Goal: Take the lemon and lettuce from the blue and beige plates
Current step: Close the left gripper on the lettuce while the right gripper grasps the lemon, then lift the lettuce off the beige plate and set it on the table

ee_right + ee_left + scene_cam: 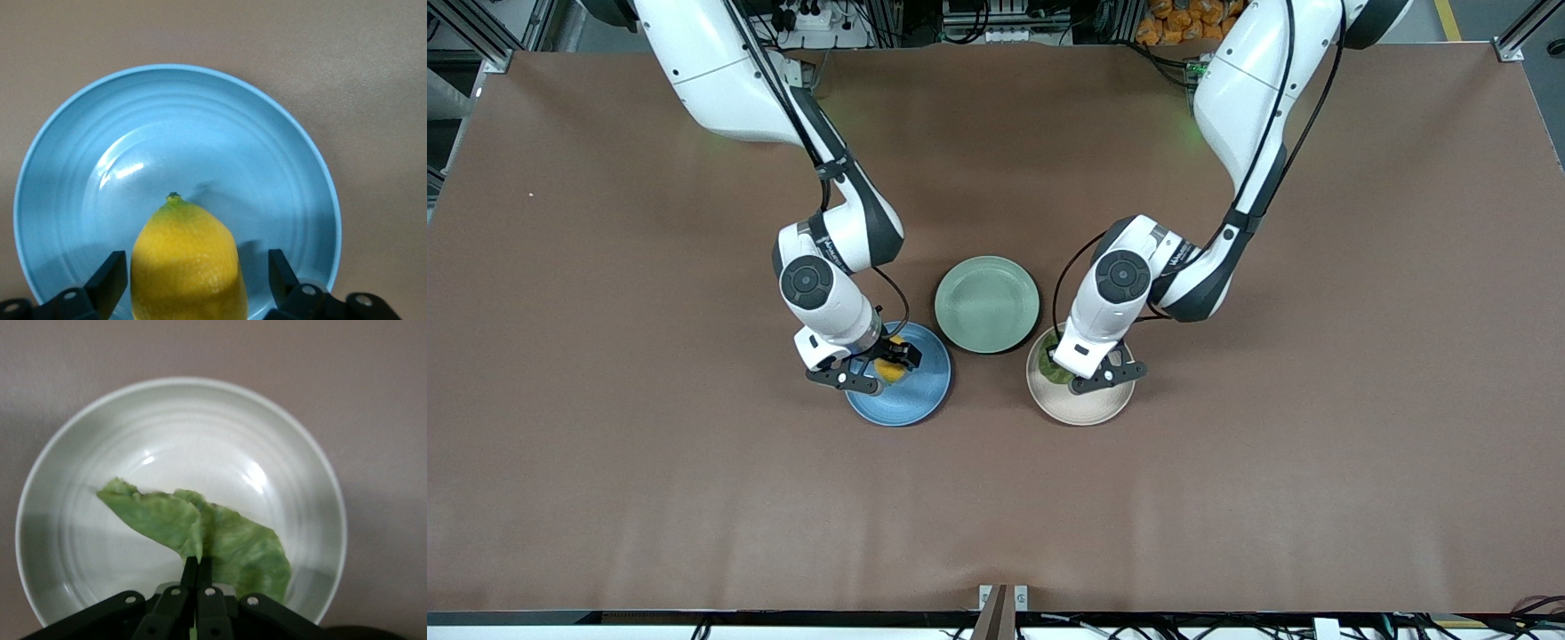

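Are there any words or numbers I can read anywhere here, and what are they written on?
None can be read.
Left arm's wrist: a dark line of print, too small to read.
Right arm's wrist: the same, too small to read.
Blue plate, beige plate, lemon, lettuce: no writing.

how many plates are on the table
3. The blue plate lies under the right pincer, the beige plate under the left pincer, and the mint-green plate sits between them, farther from the front camera.
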Robot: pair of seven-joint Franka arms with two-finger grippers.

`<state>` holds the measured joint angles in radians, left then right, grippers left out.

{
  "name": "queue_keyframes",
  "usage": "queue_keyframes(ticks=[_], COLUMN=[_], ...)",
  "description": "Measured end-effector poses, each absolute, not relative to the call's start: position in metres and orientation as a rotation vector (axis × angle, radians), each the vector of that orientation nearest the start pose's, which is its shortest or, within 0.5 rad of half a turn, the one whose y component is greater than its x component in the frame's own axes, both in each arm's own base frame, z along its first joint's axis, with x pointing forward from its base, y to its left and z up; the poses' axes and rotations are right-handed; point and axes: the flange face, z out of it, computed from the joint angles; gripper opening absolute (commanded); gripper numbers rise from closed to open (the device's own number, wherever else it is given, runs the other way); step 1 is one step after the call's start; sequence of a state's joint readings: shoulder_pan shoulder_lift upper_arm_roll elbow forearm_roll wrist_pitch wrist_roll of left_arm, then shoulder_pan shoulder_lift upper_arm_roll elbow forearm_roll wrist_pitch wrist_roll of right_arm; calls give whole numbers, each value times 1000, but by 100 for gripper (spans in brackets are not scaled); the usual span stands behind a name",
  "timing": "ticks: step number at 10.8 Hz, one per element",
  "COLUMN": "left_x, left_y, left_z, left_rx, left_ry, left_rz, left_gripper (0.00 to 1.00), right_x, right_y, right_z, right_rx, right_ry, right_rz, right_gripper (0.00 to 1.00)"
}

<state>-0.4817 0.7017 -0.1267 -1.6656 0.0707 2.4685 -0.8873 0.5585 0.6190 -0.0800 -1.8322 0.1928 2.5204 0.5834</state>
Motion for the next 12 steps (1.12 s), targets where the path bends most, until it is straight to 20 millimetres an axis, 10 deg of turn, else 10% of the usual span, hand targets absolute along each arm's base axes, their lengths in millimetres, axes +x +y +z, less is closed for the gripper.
queue_keyframes(ticks=[5, 12], left_x=[614, 655], left_y=[-347, -266], left_z=[278, 340], left_rx=[-3230, -3172], left_ry=[-552, -465], left_rz=[-236, -184], left_gripper=[0, 0], right_x=[574, 591], right_y=[314, 308], right_z=[200, 233], right_rx=[-3008, -3032], right_ry=[437, 475], right_rz=[-40, 28], right_gripper=[36, 30])
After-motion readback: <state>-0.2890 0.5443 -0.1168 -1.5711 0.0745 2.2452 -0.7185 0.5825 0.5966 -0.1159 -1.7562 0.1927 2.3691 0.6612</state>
